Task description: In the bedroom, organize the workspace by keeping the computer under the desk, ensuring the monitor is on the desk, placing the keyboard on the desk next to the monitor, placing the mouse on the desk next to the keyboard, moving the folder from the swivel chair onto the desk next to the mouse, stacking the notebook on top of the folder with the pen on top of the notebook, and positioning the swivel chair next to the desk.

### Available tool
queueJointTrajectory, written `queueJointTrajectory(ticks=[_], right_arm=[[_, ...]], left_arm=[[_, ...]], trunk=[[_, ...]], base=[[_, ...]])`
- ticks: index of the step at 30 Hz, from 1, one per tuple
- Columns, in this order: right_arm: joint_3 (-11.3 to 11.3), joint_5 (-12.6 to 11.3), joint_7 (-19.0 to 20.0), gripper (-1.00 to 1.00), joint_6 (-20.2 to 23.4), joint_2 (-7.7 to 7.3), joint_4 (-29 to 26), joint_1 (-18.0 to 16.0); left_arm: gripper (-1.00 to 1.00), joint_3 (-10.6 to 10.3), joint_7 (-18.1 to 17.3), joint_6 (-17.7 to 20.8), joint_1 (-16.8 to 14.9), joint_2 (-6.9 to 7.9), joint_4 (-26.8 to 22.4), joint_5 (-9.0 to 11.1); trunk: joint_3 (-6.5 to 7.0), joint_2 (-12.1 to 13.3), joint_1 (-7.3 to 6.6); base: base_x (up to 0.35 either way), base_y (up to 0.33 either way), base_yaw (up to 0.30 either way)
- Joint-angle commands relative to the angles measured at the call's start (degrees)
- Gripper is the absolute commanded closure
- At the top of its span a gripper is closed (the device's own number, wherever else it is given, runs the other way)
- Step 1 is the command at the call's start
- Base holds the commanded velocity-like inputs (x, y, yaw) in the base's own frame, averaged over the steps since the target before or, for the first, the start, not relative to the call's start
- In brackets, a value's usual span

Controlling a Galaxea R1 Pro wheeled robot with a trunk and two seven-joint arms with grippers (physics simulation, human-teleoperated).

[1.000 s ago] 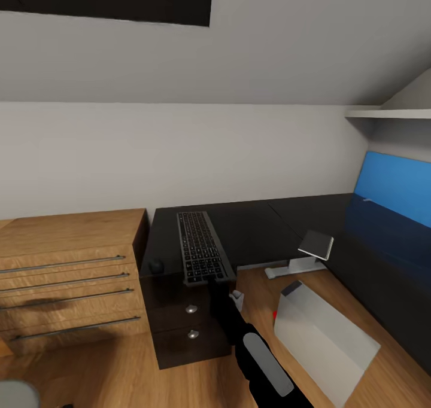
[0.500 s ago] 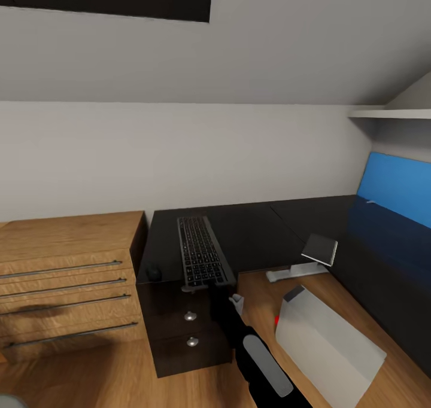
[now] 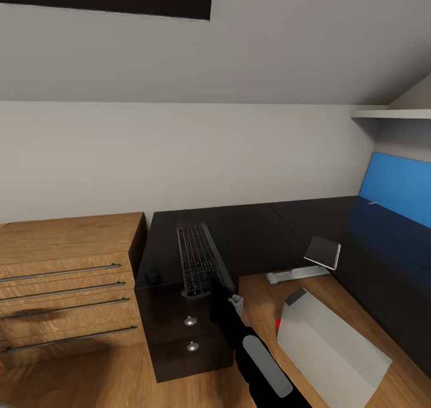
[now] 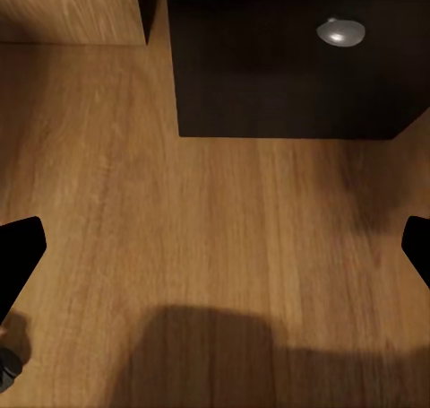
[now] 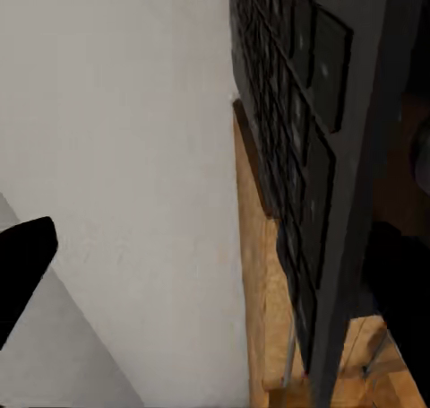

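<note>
The keyboard (image 3: 196, 257) lies lengthwise on the left wing of the black desk (image 3: 257, 228), face up and slightly tilted, its near end over the desk's front edge. My right gripper (image 3: 216, 286) is at that near end. In the right wrist view the keyboard (image 5: 300, 157) appears nearly edge-on against one finger (image 5: 401, 291), while the other finger (image 5: 22, 264) is far from the keys, so the jaws stand open. The small black mouse (image 3: 153, 274) sits at the desk's front left corner. The silver computer (image 3: 332, 342) lies on the floor under the desk. My left gripper (image 4: 215, 256) hangs open over bare floor.
A wooden chest of drawers (image 3: 66, 276) stands against the desk's left side. The desk's drawer front with a silver knob (image 4: 340, 33) is just ahead of my left gripper. A small dark panel on a white stand (image 3: 320, 253) sits under the desk. The blue back panel (image 3: 398, 186) rises at right.
The keyboard has gone from lying flat to slightly tilted as my right gripper rose at its near end. The head view has shifted slightly.
</note>
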Motion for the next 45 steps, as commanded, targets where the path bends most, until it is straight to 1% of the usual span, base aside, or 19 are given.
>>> queueJointTrajectory(ticks=[1,10,21,23,25,28,29,32,34,40,43,45], right_arm=[[0.0,-0.6,0.3,-1.0,0.1,0.0,0.0,0.0],[-0.1,-0.6,0.3,-1.0,0.0,0.0,0.0,-0.1],[-0.5,-0.4,0.3,-1.0,-0.3,0.0,0.2,-0.1],[-1.1,-0.4,0.3,-1.0,-0.3,0.0,0.5,-0.1],[-2.1,-0.4,0.3,-1.0,-0.3,0.0,0.9,-0.1],[-4.6,-0.4,0.3,-1.0,-0.3,0.0,1.4,-0.1],[-4.8,-0.4,0.3,-1.0,-0.3,0.0,1.4,-0.1],[-5.4,-0.4,0.3,-1.0,-0.4,-0.64,1.5,-0.1],[-5.9,-0.4,0.3,-1.0,-0.4,-0.75,1.5,-0.1],[-8.9,-0.3,0.3,-1.0,-0.4,-1.16,1.5,-0.1],[-9.9,-0.2,-0.2,-1.0,-0.5,-1.74,1.5,-0.2],[-10.5,-0.1,-1.5,-1.0,-0.5,-2.5,1.5,-0.3]], left_arm=[[-1.0,-0.3,0.4,-0.3,0.0,0.07,-0.1,0.6],[-1.0,-0.3,0.4,-0.3,0.0,0.07,-0.1,0.6],[-1.0,0.0,0.5,-0.3,0.0,0.14,0.0,0.6],[-1.0,0.1,0.5,-0.3,0.0,0.19,0.0,0.7],[-1.0,0.2,0.6,-0.3,0.0,0.22,0.0,0.7],[-1.0,0.2,0.6,-0.3,0.0,0.24,0.1,0.7],[-1.0,0.2,0.6,-0.3,0.0,0.25,0.1,0.8],[-1.0,0.2,0.6,-0.3,0.0,0.25,0.1,0.8],[-1.0,0.2,0.6,-0.3,0.0,0.25,0.1,0.8],[-1.0,0.3,0.6,-0.3,0.0,0.31,0.1,0.8],[-1.0,0.3,0.5,-0.3,-0.1,0.32,0.1,0.7],[-1.0,0.3,0.6,-0.3,0.0,0.3,0.1,0.8]], trunk=[[-0.04,0.0,0.0],[-0.04,0.0,0.0],[-0.04,0.0,0.0],[-0.04,0.0,0.0],[-0.04,0.0,0.0],[-0.04,0.0,0.0],[-0.04,0.0,0.0],[-0.04,0.0,0.0],[-0.04,0.0,0.0],[-0.04,0.0,0.0],[-0.04,0.0,0.0],[0.32,0.8,-0.44]], base=[[0.0,0.0,0.0],[-0.016,-0.001,0.0],[-0.236,-0.103,0.0],[-0.066,-0.187,0.0],[-0.034,-0.198,0.0],[-0.012,-0.137,0.0],[-0.003,-0.035,0.0],[-0.001,-0.016,0.0],[0.0,-0.005,0.0],[0.0,-0.002,0.0],[0.0,0.0,0.0],[0.0,0.0,0.0]])
